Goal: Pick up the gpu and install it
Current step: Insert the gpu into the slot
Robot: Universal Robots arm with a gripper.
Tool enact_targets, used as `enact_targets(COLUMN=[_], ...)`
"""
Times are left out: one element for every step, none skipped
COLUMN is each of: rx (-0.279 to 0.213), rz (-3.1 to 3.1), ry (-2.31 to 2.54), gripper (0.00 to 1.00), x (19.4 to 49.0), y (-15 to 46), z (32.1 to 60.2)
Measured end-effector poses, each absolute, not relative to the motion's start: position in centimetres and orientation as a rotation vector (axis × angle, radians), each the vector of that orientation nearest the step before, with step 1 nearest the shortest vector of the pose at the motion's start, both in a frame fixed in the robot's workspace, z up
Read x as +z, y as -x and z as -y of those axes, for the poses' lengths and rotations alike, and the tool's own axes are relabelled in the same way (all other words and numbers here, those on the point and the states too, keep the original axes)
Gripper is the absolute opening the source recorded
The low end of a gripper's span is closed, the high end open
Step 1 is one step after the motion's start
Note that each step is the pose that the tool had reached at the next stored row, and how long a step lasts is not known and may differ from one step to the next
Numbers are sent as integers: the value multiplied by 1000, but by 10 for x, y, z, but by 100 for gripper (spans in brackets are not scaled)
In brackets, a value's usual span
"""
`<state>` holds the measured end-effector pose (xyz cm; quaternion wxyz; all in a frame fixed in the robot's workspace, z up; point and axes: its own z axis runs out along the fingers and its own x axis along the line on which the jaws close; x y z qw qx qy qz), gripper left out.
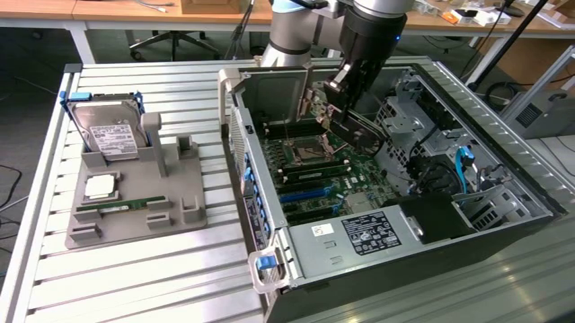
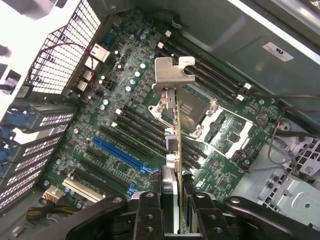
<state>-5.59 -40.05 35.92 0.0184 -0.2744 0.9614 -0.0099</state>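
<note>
The gpu [image 1: 357, 129] hangs tilted inside the open computer case [image 1: 503, 145], above the green motherboard [image 1: 355, 171], and my gripper [image 1: 339, 94] is shut on it. In the wrist view the gpu [image 2: 175, 142] appears edge-on between the two black fingers [image 2: 149, 212], with its silver bracket [image 2: 171, 75] at the far end. The card sits above the motherboard [image 2: 100, 80], over the area between the processor socket [image 2: 200, 112] and the blue expansion slot [image 2: 120, 155]. It is not touching any slot.
A grey holder tray [image 1: 134, 202] on the slatted table at the exterior view's left carries a silver hard drive [image 1: 110, 138], a processor [image 1: 99, 187] and a memory stick [image 1: 121, 204]. Inside the case are a power supply [image 1: 368, 232], drive cages [image 1: 404, 114] and a blue cable [image 1: 464, 165].
</note>
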Motion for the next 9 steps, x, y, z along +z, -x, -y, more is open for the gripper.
enact_targets(rx=[-31, -30, -30, -30, -30, -30, -30, -30, -30], rz=[-2984, -2983, -2982, -2980, -2979, -2978, -2976, -2974, -2972], ry=[857, 860, 865, 869, 873, 878, 884, 891, 896], gripper=[27, 27, 27, 27, 27, 27, 27, 27, 27], x=[359, 359, 359, 359, 359, 359, 359, 359, 359], y=[56, 56, 56, 56, 56, 56, 56, 56, 56], z=[400, 400, 400, 400, 400, 400, 400, 400, 400])
